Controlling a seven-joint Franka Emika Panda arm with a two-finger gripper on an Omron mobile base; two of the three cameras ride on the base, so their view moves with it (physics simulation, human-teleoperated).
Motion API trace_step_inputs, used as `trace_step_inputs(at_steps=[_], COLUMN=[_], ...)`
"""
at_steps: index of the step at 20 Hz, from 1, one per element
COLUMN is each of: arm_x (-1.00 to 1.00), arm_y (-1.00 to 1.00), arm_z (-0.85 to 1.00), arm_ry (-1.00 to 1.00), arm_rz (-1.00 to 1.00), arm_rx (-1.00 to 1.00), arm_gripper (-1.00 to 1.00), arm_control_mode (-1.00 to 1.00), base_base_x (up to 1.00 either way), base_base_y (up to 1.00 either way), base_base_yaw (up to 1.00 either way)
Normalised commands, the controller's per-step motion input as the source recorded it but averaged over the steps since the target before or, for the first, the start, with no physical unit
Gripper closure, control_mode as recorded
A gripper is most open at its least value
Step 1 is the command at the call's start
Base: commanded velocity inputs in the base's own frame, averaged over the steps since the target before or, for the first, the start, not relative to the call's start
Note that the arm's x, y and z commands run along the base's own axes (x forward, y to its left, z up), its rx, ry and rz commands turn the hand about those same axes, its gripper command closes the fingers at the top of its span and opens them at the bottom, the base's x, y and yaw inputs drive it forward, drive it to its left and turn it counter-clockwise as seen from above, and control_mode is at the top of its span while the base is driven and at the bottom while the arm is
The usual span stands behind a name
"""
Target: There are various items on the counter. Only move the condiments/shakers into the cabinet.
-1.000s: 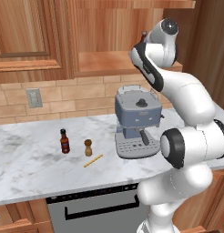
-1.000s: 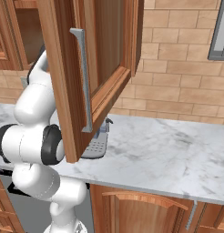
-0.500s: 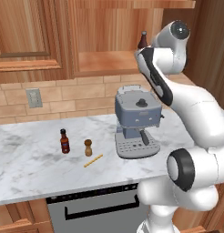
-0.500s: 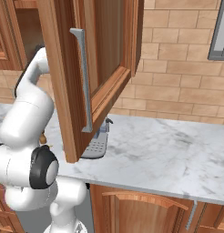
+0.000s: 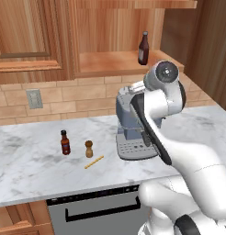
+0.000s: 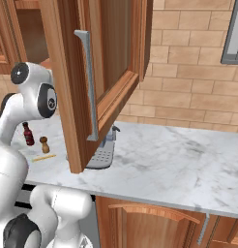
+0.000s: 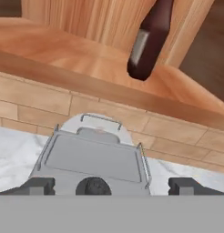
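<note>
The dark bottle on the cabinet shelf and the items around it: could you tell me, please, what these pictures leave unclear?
- Dark bottle: its top is cut off by the upper edge of the hand view; its label is too blurred to read.
- Sauce bottle and pepper shaker: too small in both base views for any detail.
- Coffee machine: mostly hidden behind the open cabinet door in the right base view.

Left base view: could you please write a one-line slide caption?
Dark brown glass bottle on the cabinet shelf; sauce bottle and wooden shaker on the marble counter.
</note>
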Motion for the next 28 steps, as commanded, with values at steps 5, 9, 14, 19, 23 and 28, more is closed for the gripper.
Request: trace_step_inputs(at_steps=[5,9,14,19,23,28], arm_x=[-1.00,-0.93,-0.10,0.60,0.46,0.07], arm_y=[1.00,1.00,0.97,0.48,0.10,0.07], arm_z=[-1.00,-0.80,-0.39,-0.07,0.00,-0.11], arm_ry=[0.02,0.08,0.20,0.22,0.31,0.07], arm_rz=[-0.02,0.13,0.22,0.02,0.00,-0.01], arm_rx=[-0.12,-0.20,0.01,0.49,0.20,0.07], arm_gripper=[-1.00,-1.00,-1.00,-1.00,-1.00,-1.00], arm_control_mode=[-1.00,-1.00,-1.00,-1.00,-1.00,-1.00], base_base_x=[0.00,0.00,0.00,0.00,0.00,0.00], base_base_y=[0.00,0.00,0.00,0.00,0.00,0.00], base_base_yaw=[0.00,0.00,0.00,0.00,0.00,0.00])
